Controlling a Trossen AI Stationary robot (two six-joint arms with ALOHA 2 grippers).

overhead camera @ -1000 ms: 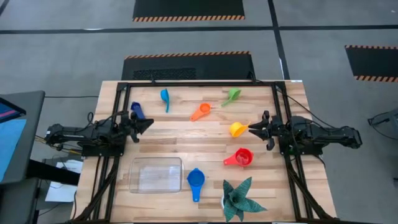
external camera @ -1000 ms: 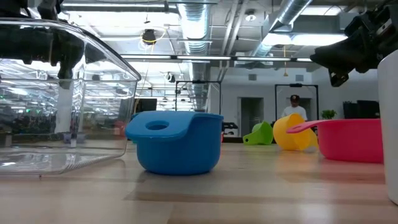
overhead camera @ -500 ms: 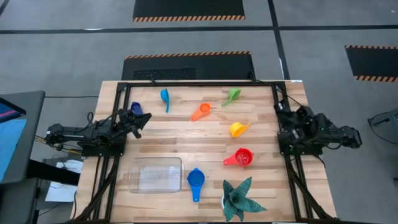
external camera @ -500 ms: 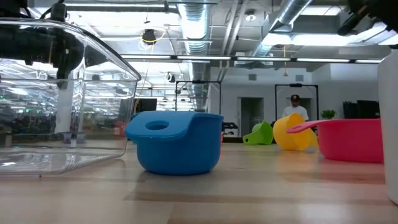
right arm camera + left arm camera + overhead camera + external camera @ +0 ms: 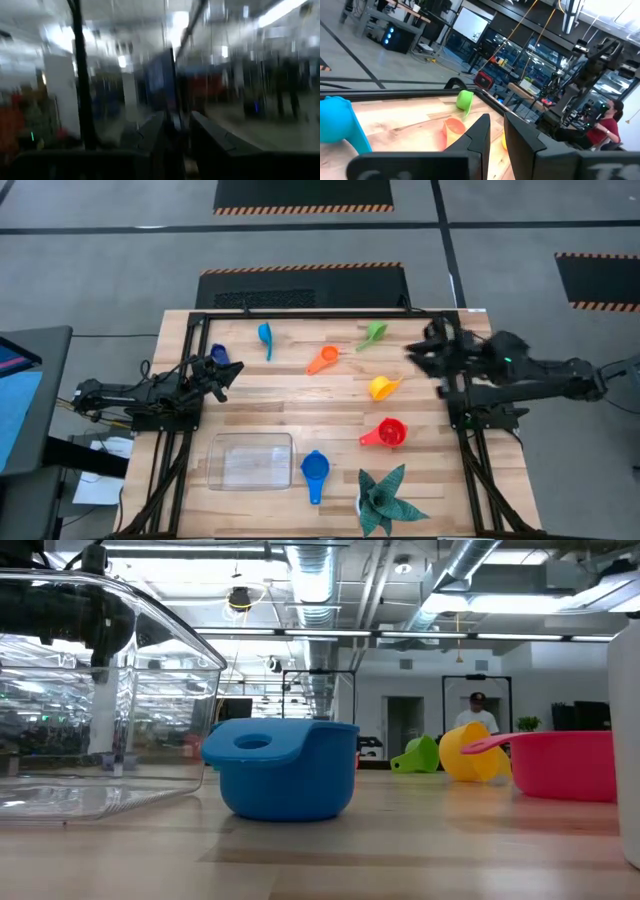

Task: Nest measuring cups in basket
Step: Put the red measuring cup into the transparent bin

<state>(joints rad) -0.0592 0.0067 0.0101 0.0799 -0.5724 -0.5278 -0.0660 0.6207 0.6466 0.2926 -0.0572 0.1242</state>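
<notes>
Seven things lie apart on the wooden table: the dark blue cup (image 5: 219, 354), small light blue cup (image 5: 265, 335), orange cup (image 5: 322, 360), green cup (image 5: 372, 333), yellow cup (image 5: 382, 387), red cup (image 5: 388, 433) and a larger blue cup (image 5: 315, 470) beside the clear basket (image 5: 250, 460). The basket holds nothing. My left gripper (image 5: 228, 370) hovers slightly open at the left edge, just near of the dark blue cup. My right gripper (image 5: 412, 350) hangs part open in the air by the right rail, between the green and yellow cups.
A dark green spiky plant (image 5: 385, 500) stands at the near edge, right of the blue cup. Black frame rails (image 5: 452, 380) run along the table's left, right and far sides. A person (image 5: 476, 710) stands far off in the room behind.
My right gripper has drawn back from the yellow cup to the right rail, then swung toward the far edge and risen out of the low view. My left gripper has moved slightly toward the far edge. No cup has moved.
</notes>
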